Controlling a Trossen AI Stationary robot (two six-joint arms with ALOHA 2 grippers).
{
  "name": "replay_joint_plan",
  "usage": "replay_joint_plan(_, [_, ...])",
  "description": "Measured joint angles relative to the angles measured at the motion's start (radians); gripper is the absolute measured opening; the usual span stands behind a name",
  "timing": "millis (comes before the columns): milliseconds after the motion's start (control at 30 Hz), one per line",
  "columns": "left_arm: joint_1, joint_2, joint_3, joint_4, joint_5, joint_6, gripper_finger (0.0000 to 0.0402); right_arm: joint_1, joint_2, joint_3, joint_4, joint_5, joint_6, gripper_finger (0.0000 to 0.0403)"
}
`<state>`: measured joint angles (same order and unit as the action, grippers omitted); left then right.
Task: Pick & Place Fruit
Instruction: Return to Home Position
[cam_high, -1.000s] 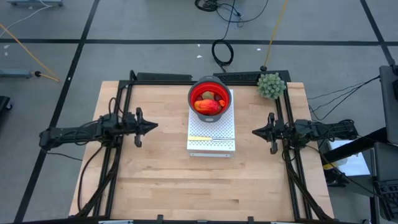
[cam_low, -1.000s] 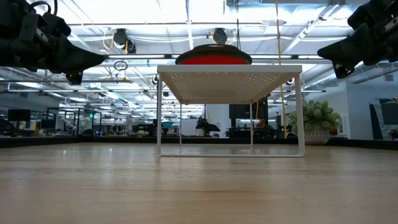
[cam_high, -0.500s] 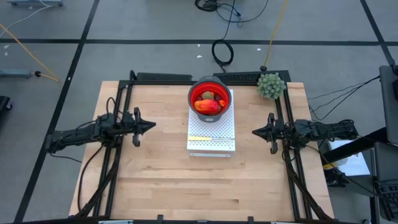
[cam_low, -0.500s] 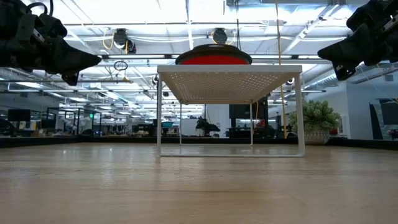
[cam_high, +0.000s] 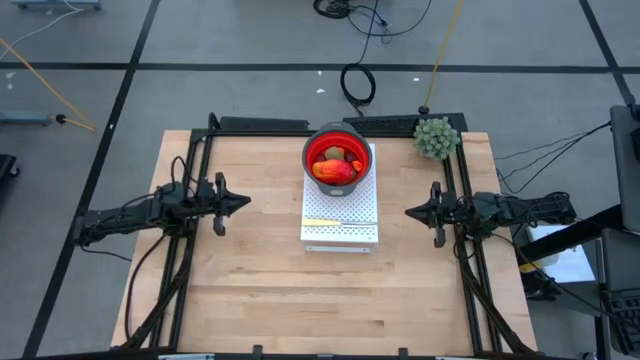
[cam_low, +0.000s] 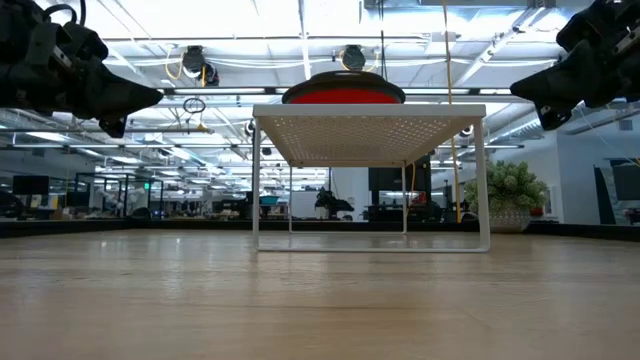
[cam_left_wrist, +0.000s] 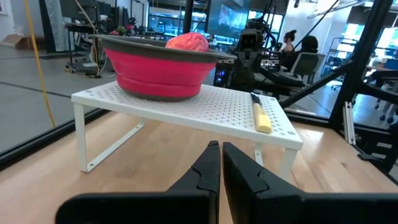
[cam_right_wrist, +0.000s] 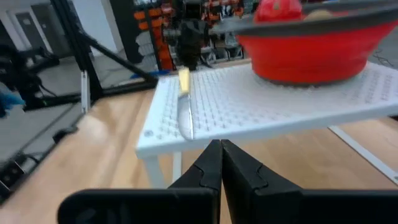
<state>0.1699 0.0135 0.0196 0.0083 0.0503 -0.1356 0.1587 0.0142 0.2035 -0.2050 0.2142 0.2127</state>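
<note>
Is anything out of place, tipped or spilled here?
Nothing stands out. The fruit sits in the red bowl on the white shelf, the knife lies flat beside it, and the left tool and right tool hover shut at the sides.

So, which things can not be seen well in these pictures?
Fruit in the red bowl: number unclear; too small in high view, hidden by shelf and bowl wall in low view.
Knife: hidden above the shelf top in low view, blurred in right wrist view.
Left pincer and right pincer, both shut: their arms are cut off by low view's edges.
</note>
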Motion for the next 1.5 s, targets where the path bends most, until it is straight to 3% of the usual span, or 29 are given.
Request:
replay_joint_plan(233, [0.0,0.0,0.0,0.0,0.0,0.0,0.0002,0.0,0.0,-0.077,0.103,0.049,-0.018,0.0])
replay_joint_plan(500, [0.0,0.0,0.0,0.0,0.0,0.002,0.002,0.0,0.0,-0.102,0.232,0.047,-0.164,0.0])
replay_joint_plan(867, [0.0,0.0,0.0,0.001,0.0,0.001,0.0002,0.0,0.0,-0.103,0.238,0.047,-0.174,0.0])
replay_joint_plan(1200, [0.0,0.0,0.0,0.001,0.0,0.001,0.0019,0.0,0.0,-0.103,0.238,0.046,-0.173,0.0])
replay_joint_plan(1500, [0.0,0.0,0.0,0.002,0.0,0.0,0.0002,0.0,0.0,-0.103,0.238,0.046,-0.173,0.0])
